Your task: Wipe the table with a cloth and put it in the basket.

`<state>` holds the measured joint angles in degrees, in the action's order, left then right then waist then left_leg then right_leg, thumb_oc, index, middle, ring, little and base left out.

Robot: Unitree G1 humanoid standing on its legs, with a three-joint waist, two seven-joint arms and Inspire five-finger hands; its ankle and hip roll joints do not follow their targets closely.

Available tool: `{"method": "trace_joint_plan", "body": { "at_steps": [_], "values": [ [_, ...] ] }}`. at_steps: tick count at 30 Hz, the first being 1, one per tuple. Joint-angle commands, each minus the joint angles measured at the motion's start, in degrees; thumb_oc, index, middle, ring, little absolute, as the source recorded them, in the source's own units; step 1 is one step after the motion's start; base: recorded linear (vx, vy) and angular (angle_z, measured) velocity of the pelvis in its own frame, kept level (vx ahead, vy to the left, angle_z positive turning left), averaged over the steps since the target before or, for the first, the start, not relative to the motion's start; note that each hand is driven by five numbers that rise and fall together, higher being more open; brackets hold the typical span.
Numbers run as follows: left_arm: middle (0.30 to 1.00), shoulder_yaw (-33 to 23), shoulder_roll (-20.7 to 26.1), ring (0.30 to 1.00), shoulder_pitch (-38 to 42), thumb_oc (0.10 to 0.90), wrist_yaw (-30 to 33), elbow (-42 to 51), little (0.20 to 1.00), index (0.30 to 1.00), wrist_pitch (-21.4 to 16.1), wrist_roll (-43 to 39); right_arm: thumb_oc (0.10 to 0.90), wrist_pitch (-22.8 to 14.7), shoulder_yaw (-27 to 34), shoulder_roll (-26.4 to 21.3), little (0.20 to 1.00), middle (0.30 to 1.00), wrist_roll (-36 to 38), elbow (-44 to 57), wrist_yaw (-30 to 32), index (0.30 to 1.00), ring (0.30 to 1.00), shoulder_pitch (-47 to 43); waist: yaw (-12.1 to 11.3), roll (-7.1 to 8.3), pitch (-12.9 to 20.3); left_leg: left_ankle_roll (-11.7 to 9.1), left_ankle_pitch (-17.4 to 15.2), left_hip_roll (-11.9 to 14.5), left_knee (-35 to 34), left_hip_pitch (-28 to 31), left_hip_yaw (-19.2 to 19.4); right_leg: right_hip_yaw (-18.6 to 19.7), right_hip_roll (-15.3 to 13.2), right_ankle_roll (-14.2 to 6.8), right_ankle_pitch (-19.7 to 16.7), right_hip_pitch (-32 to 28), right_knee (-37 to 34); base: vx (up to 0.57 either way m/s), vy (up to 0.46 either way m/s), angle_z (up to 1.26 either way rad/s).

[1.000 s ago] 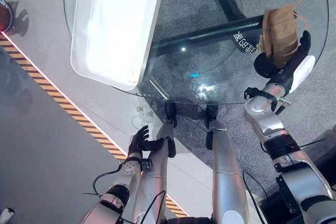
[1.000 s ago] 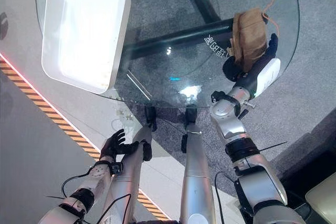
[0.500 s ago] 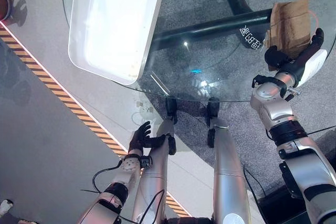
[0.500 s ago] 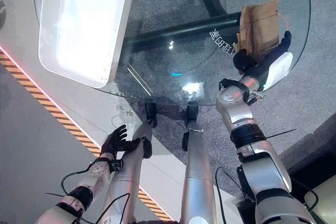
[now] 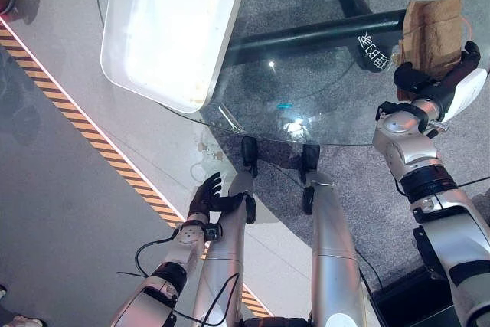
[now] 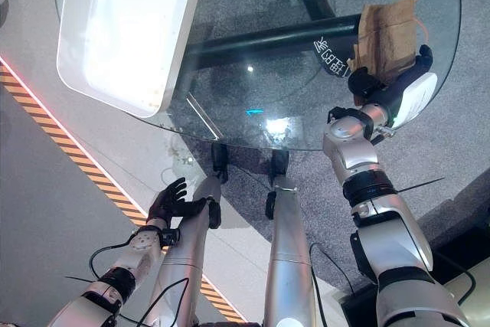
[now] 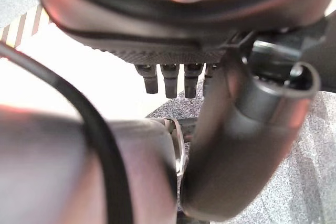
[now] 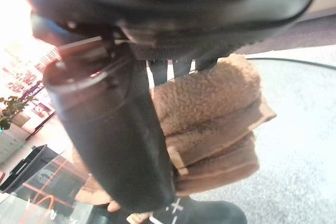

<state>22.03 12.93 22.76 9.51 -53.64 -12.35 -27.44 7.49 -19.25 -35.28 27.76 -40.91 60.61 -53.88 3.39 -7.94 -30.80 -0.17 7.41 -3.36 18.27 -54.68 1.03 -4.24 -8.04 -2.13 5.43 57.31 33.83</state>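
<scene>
- Glass desk (image 5: pixel 306 89) carried a white basket (image 5: pixel 172 28) and brown cloth (image 5: pixel 432 32), well apart.
- Right robot hand (image 5: pixel 432 82) was closing on the cloth, not yet gripping it.
- Left robot hand (image 5: pixel 205 198) hung open, holding nothing.
- Grasping the cloth seemingly underway; wiping and basket drop remained.

Both eye views look steeply down, sharing glass desk (image 5: pixel 306 89) and floor. Each wrist view looks close along its hand; right hand (image 8: pixel 113 145) nearest.

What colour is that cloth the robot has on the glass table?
The cloth is light brown, a tan fleecy fabric; the right wrist view shows it best.
</scene>
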Motion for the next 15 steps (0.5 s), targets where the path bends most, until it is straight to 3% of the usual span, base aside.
{"method": "trace_joint_plan", "body": {
  "at_steps": [1,15],
  "values": [
    [0.9,0.18,2.34,0.9,-2.07,0.8,0.8,-2.21,0.9,0.9,0.55,0.27,0.1,3.79,-1.73,2.45,0.2,0.3,9.8,-3.09,-7.92,0.3,0.3,4.68,0.26,-2.35,1.0,-1.85,-6.49,-0.3,6.69,-2.7,-1.92,4.44,0.79,-3.27,-6.05,2.2,-7.45,0.0,0.0,0.0],
    [0.9,-0.28,1.62,0.9,-2.65,0.8,2.2,-0.34,0.9,0.9,1.36,0.25,0.1,0.63,-1.31,2.09,0.2,0.3,1.01,6.05,-5.81,0.3,0.3,5.86,0.76,-1.87,1.0,-1.7,-6.7,-0.65,6.28,-2.53,-1.91,5.08,1.12,-3.68,-6.54,2.25,-8.44,0.01,0.016,0.0]
  ]
}}
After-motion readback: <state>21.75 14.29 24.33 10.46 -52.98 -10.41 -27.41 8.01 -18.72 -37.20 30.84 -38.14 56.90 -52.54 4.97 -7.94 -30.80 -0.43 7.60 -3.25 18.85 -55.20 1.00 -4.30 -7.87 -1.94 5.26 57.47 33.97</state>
